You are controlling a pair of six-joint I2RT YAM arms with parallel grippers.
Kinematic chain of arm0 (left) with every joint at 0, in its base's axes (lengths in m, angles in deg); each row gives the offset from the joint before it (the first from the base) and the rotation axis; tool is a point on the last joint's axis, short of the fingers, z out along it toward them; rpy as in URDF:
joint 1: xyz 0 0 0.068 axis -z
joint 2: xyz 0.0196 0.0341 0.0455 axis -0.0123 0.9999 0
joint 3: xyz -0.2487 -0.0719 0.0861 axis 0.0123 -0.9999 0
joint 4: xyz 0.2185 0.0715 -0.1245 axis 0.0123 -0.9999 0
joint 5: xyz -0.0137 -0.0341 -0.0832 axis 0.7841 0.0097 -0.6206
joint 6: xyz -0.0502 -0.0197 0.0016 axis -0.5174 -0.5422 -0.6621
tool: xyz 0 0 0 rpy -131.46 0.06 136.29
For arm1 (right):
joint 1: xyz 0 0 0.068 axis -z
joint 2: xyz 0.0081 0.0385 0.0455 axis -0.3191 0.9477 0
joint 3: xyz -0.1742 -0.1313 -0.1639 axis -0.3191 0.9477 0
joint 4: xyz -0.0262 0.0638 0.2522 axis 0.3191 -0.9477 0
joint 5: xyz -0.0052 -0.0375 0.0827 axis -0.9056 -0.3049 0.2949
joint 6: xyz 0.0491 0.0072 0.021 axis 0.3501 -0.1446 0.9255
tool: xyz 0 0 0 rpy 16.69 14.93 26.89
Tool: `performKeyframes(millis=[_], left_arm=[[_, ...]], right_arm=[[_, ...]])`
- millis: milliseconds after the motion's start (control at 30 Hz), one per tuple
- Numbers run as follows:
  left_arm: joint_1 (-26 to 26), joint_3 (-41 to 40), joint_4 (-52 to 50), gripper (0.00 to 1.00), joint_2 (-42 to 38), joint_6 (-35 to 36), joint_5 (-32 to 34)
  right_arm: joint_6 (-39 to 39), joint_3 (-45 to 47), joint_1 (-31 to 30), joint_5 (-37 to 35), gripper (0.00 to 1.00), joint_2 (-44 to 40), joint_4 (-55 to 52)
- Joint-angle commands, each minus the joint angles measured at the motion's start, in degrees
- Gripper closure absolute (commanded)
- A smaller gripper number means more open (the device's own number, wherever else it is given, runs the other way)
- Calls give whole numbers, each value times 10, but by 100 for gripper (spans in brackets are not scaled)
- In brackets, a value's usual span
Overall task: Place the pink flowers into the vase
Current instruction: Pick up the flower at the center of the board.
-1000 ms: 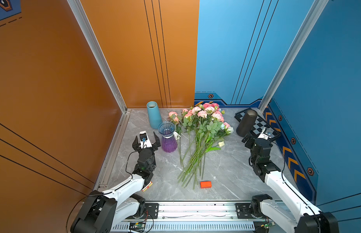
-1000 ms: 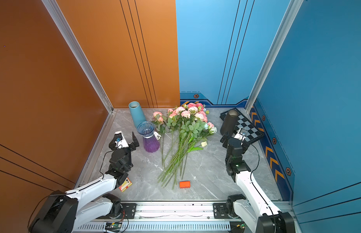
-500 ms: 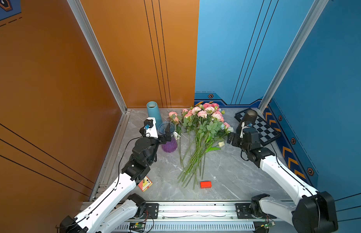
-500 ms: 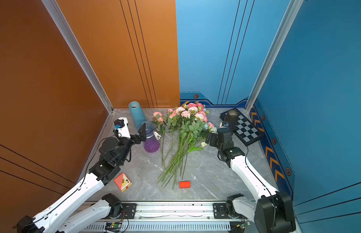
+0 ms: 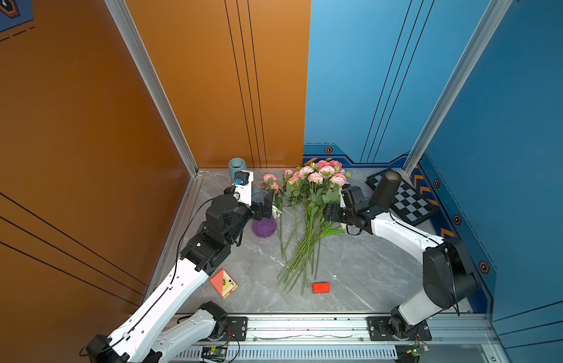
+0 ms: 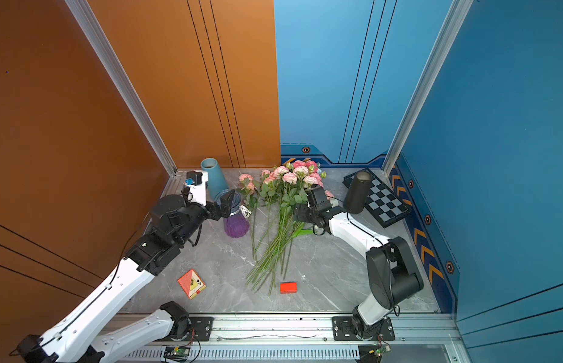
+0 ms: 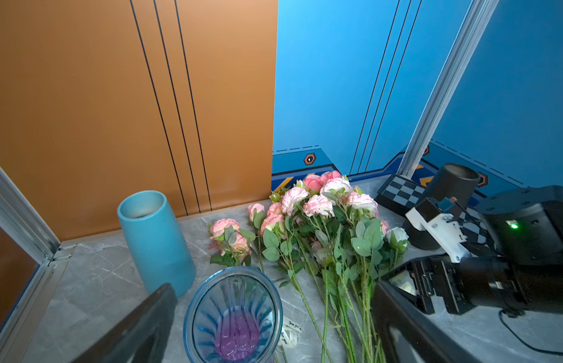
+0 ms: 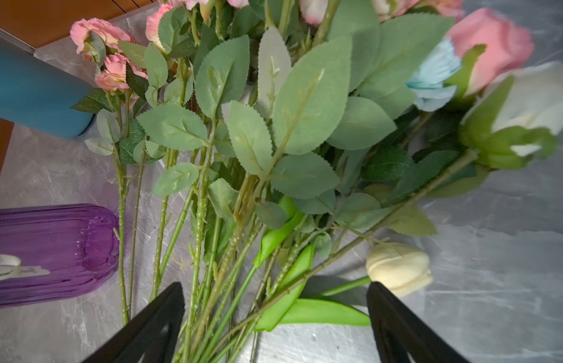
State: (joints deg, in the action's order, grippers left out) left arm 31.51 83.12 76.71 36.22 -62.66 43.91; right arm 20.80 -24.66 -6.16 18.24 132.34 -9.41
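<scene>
Long-stemmed pink flowers [image 5: 308,201] lie fanned on grey marble tabletop [image 5: 362,270], beside ribbed purple-and-blue glass vase [image 5: 264,224]. Right gripper [image 8: 275,317] spread wide, straddling stems. Left gripper [image 7: 274,317] wide, flanking vase rim.

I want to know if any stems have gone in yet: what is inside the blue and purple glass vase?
Nothing: the left wrist view looks down into the glass vase and shows only its ribbed wall and purple bottom. The pink flowers lie on the table beside it.

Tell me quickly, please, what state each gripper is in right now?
Left gripper: open, fingers either side of the glass vase, holding nothing.
Right gripper: open over the flower stems, nothing held.
</scene>
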Motion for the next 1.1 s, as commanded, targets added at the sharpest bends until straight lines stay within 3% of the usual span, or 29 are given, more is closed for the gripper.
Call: performKeyframes(millis=[0, 500, 600, 733, 900, 1067], left_arm=[[5, 17, -36, 1, 6, -49, -3], [33, 18, -29, 1, 45, -45, -39], [41, 16, -30, 1, 49, -32, -40], [43, 9, -29, 2, 52, -27, -41], [44, 6, -29, 2, 57, -25, -45], [44, -15, -7, 1, 57, -23, -43]], right_arm=[[24, -35, -6, 15, 11, 32, -16], [55, -119, -26, -4, 52, 134, -16], [56, -123, -26, -14, 62, 143, -16], [57, -126, -25, -18, 68, 152, -17], [60, -128, -22, -23, 85, 157, -16], [60, -125, -15, -34, 91, 134, -18]])
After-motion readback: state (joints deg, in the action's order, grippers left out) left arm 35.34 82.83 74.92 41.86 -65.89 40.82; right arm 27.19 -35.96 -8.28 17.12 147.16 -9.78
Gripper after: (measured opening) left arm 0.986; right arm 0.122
